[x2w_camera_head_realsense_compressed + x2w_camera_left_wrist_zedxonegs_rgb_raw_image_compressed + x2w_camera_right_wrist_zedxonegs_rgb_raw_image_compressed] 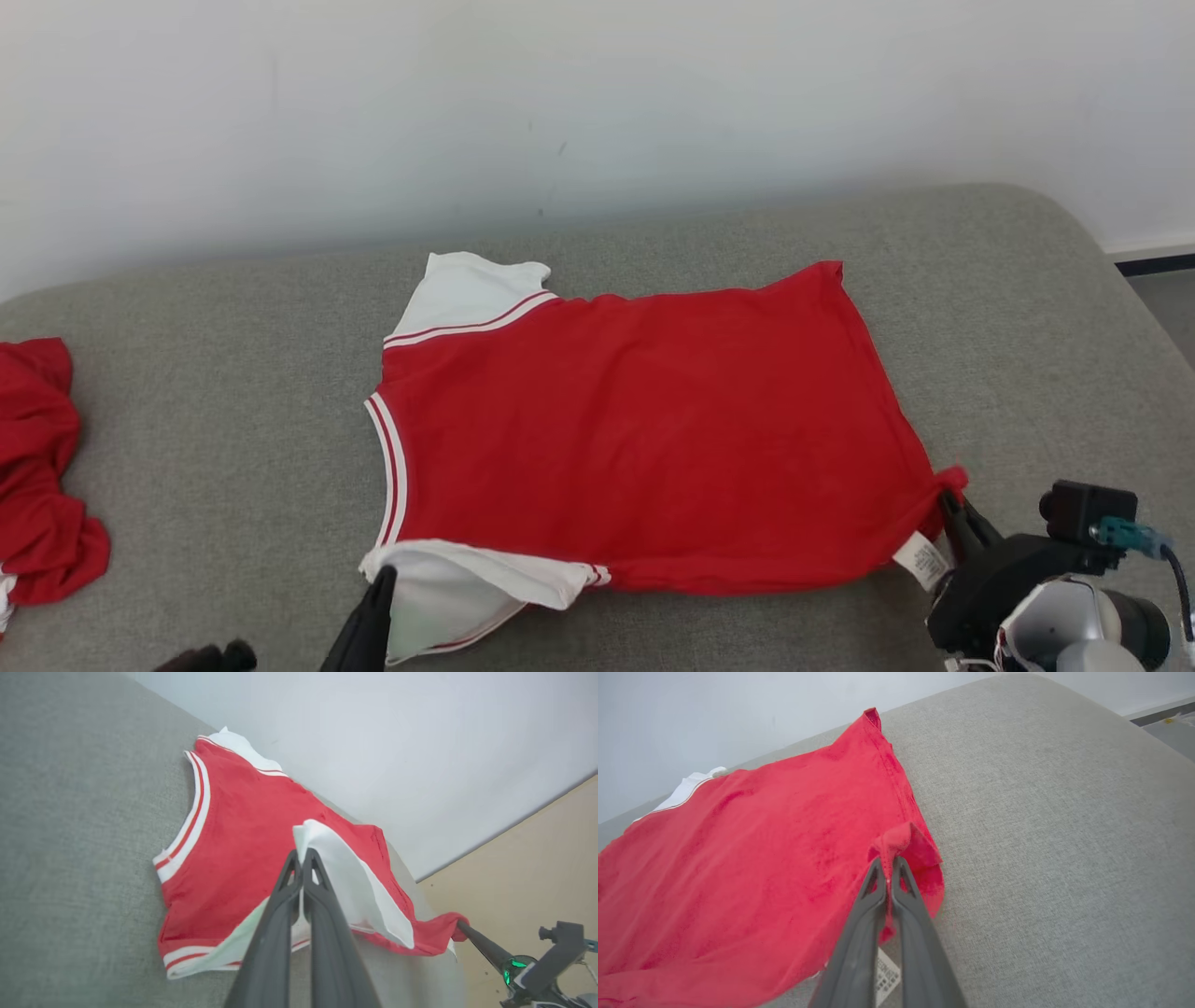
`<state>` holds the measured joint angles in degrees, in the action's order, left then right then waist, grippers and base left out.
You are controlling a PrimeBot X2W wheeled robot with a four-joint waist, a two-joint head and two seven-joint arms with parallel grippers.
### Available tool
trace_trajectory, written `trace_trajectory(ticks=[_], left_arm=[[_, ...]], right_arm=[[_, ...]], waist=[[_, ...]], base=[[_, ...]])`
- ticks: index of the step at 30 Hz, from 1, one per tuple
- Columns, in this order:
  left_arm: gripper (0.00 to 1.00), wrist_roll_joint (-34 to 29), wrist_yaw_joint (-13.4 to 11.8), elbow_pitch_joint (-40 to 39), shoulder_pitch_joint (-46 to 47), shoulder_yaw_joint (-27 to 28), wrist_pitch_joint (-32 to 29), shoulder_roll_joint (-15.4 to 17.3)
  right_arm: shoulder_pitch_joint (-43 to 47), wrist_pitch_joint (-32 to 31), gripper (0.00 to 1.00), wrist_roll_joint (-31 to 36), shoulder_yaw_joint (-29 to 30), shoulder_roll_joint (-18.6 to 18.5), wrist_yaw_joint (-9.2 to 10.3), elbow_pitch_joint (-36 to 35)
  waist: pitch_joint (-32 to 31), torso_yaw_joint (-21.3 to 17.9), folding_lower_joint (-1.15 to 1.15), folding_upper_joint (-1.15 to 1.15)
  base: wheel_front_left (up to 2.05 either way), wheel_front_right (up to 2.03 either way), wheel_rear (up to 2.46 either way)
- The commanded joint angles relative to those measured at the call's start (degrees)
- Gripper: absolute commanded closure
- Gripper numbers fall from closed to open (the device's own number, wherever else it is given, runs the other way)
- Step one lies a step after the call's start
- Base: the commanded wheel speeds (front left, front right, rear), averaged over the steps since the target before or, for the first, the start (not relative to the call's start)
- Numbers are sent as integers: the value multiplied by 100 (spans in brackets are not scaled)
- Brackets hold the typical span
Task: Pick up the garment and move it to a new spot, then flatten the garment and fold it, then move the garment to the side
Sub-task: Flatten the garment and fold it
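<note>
Operator: Left gripper [301,855], nearest me: I have its fingers pressed together on the near white sleeve [467,579], which is raised off the cushion. Right gripper [888,862]: likewise clamped, on the near hem corner [952,481], just beside the care label [922,560].

Colleague: And the garment itself?

Operator: Garment [653,429]: a red shirt across the middle of the grey cushion [233,392], collar toward my left, hem toward my right. The body lies spread with few wrinkles and no fold in it. The far sleeve [471,289] lies flat beyond, close under the white wall [560,93].

Colleague: How far along are you?

Operator: I judge the placing done and the flattening all but done. With both near corners in hand, I read this as the start of the first fold, near edge to be carried toward the far edge. Left to do: the folds, then the move aside. A second red cloth [37,485] sits crumpled at the cushion's left end, well apart from the shirt. I would keep the side move off it.
</note>
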<state>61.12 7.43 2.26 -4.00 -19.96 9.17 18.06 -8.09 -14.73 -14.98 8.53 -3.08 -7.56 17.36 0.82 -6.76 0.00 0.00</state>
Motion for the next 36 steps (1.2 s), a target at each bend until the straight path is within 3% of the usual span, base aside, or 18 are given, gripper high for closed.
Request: trace_trajectory(ticks=[1, 9, 15, 22, 36], left_arm=[[100, -265, -52, 180, 263, -45, 136, -62], [100, -1343, -489, 1279, 1522, -209, 502, -504], [100, -1839, -628, 1854, 2238, -313, 563, -666], [100, -2169, -579, 2278, 2928, -188, 601, -788], [100, -2442, -397, 2775, 3639, -179, 607, -813]], right_arm=[[-127, -8, 100, -9, -65, 16, 15, -14], [-807, 301, 100, -106, -197, 19, 15, 369], [-1296, 673, 100, 46, -77, 17, 15, 923], [-1768, 1087, 100, 105, 115, 19, 15, 1547], [-2250, 1467, 100, 211, 277, 20, 16, 2106]], waist=[[72, 23, 0, 0], [392, 33, 0, 0], [690, 15, 0, 0], [942, 23, 0, 0], [1243, 26, 0, 0]], base=[[0, 0, 0], [0, 0, 0], [0, 0, 0], [0, 0, 0], [0, 0, 0]])
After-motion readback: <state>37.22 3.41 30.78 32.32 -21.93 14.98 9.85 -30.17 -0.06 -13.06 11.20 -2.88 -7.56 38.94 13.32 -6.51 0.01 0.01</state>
